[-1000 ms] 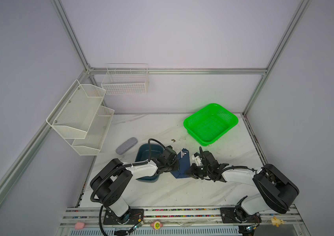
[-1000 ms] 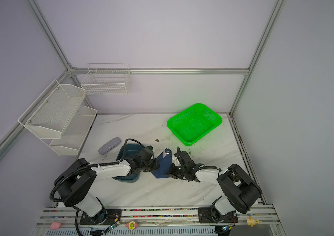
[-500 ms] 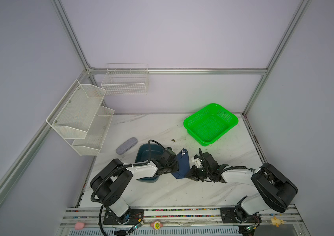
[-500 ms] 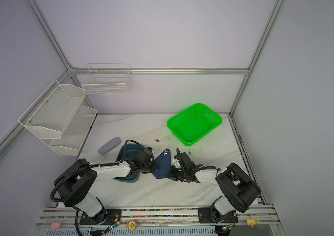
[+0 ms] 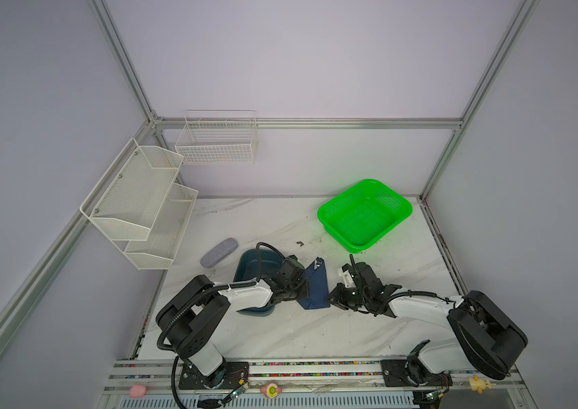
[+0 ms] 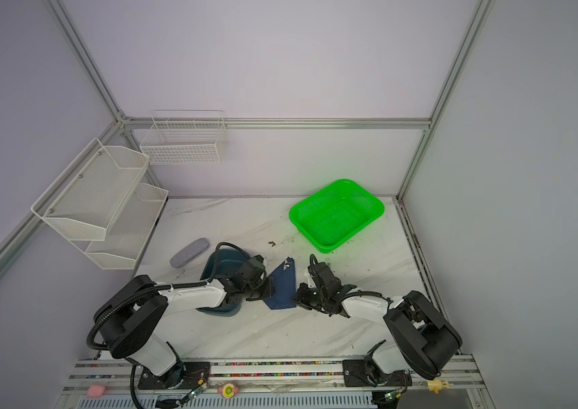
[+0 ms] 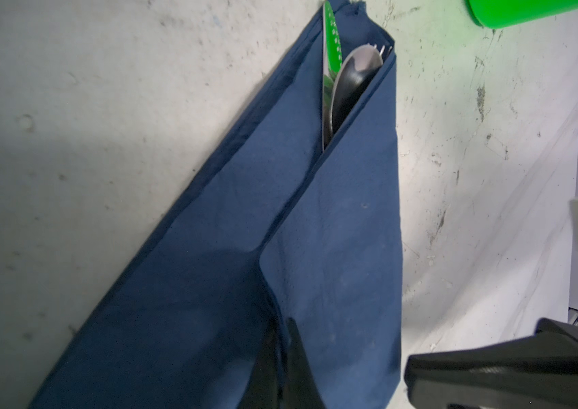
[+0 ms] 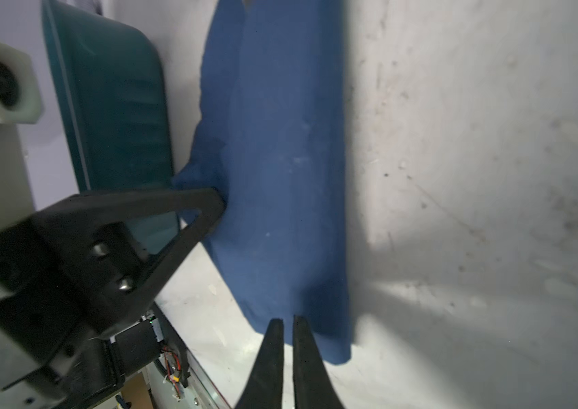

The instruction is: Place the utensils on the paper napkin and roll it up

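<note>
Utensils (image 7: 354, 82) clearest from left wrist; left claw (image 7: 281, 331) grips paper napkin (image 7: 333, 248); right claw (image 8: 288, 324) clenched.

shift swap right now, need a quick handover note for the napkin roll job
Left gripper: shut, pinching a fold of the napkin.
Right gripper: shut, tips at the napkin's near edge; whether it grips is unclear.
Things: utensils lie inside the napkin on the table, beside the tray; their heads show at the open end.
Done: utensils placed, one side folded over them.
Left: the wrap is loose and flat; roll it up.
</note>
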